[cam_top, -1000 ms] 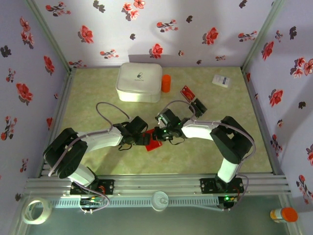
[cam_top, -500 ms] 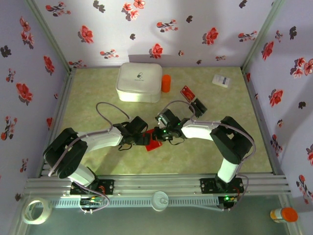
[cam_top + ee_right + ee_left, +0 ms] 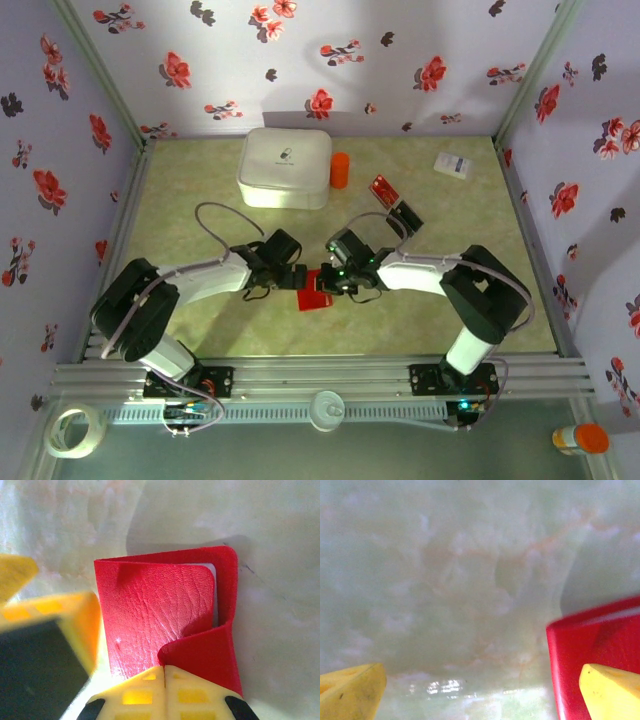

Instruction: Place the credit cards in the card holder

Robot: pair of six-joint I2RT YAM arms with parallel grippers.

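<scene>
The wallet [image 3: 314,291] lies on the table [image 3: 180,210] near the middle, a little toward the near edge, between the two grippers. The right gripper [image 3: 327,277] comes at it from the right with its fingers pressed together, pinching the edge of the wallet's upper flap. In the right wrist view that flap [image 3: 205,650] curls up from the wallet [image 3: 155,605] into the closed fingertips of the right gripper [image 3: 165,674], and a pale strip of the inside shows at the fold on the far right.

The left gripper [image 3: 296,278] meets the wallet from the left with its jaws wide apart. In the left wrist view the left gripper [image 3: 480,692] has one yellow fingertip [image 3: 350,690] over bare table and the other [image 3: 612,692] in front of the wallet's red cover [image 3: 600,635] (whether it touches the cover cannot be told). It grips nothing.

Farther back and to the right, a red card [image 3: 383,188] and a black card [image 3: 405,215] lie on the table just beside each other, well apart from the wallet. A white box [image 3: 285,167] sits at the far side with an orange cylinder [image 3: 340,170] just to its right.
</scene>
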